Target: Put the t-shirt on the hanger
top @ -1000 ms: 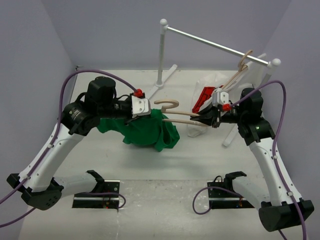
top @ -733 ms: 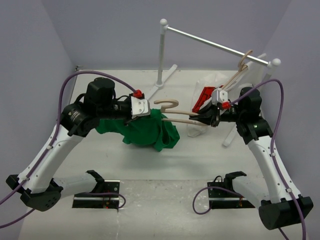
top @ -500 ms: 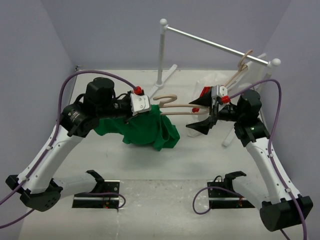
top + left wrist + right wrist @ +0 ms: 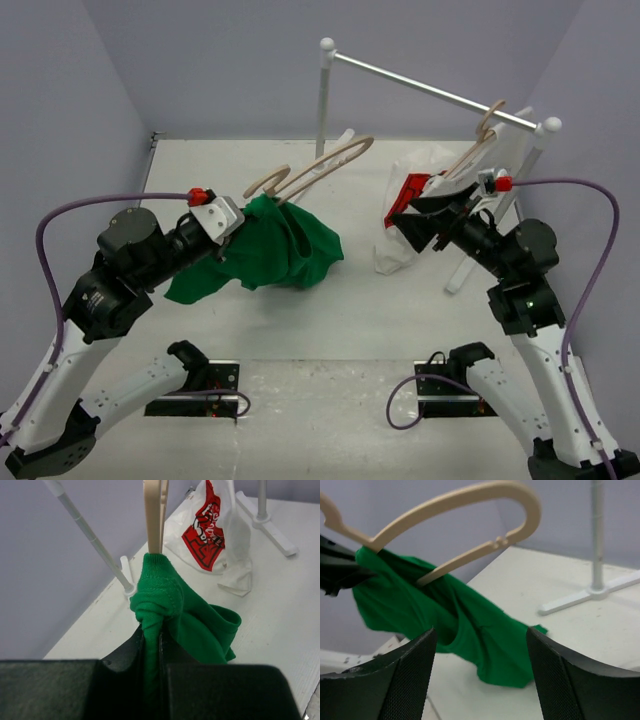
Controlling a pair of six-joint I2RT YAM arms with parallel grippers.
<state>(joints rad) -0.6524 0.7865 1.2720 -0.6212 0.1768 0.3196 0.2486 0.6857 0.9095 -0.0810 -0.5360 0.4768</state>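
hanger: the light tan wooden clothes hanger (image 4: 330,162) is raised off the table at left of centre, tilted; its bare rounded shoulder end points far and right, toward the rack's upright.
shirt: the green t-shirt (image 4: 285,248) is bunched around the hanger's near-left part, close to the hook. The rest hangs down in folds, and most of the frame is uncovered.
left gripper (image 4: 232,222): its black fingers (image 4: 125,680) are pinched together on a twisted wad of the green t-shirt just below the hanger. Whether wood is inside the pinch cannot be told.
right gripper (image 4: 415,222): well to the right of the hanger, facing it. Its fingers (image 4: 395,680) are spread wide with nothing between them.
second shirt: a white shirt with red print (image 4: 207,530) hangs on the second hanger, right of centre.
rack: a white stand with a metal rail (image 4: 430,92) stands at the far side.
second hanger: a similar tan hanger (image 4: 487,125) is hooked at the rail's right end.
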